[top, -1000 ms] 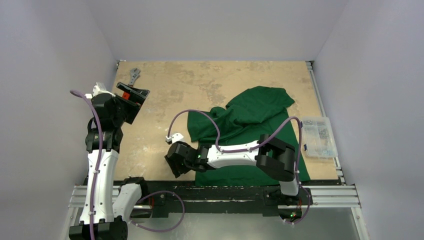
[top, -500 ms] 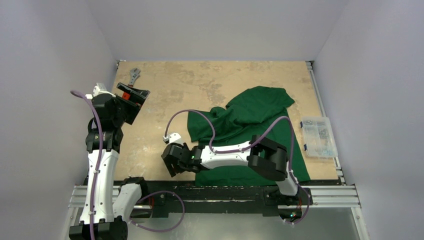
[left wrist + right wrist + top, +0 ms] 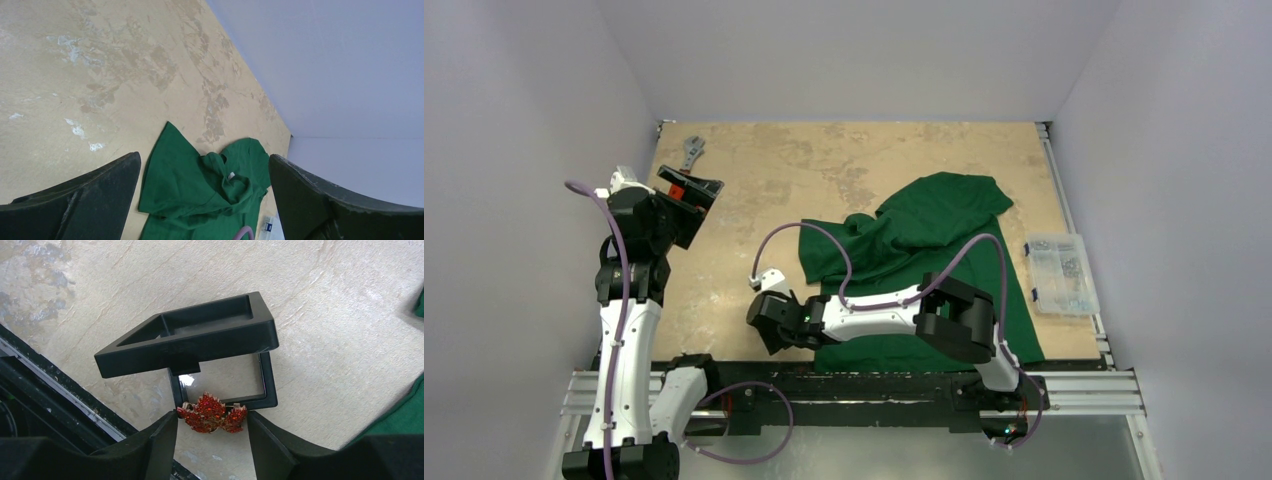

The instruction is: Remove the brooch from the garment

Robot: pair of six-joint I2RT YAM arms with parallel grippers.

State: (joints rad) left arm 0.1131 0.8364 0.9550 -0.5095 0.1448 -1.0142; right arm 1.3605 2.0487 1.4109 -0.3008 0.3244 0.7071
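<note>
The brooch, a small orange-red glittering leaf, is between the closing fingers of my right gripper. It lies at the near edge of an open black hinged case lying on the tan table. In the top view my right gripper is left of the dark green garment, off the cloth. A corner of the garment shows in the right wrist view. My left gripper is open and empty, raised at the far left; its wrist view looks down on the garment.
A grey wrench lies at the back left. A clear plastic parts box sits at the right edge. The black and metal rail runs along the near edge, close under my right gripper. Walls stand on three sides.
My right gripper has moved a little further left, away from the garment, and is closing on the brooch. The left arm has not moved.
</note>
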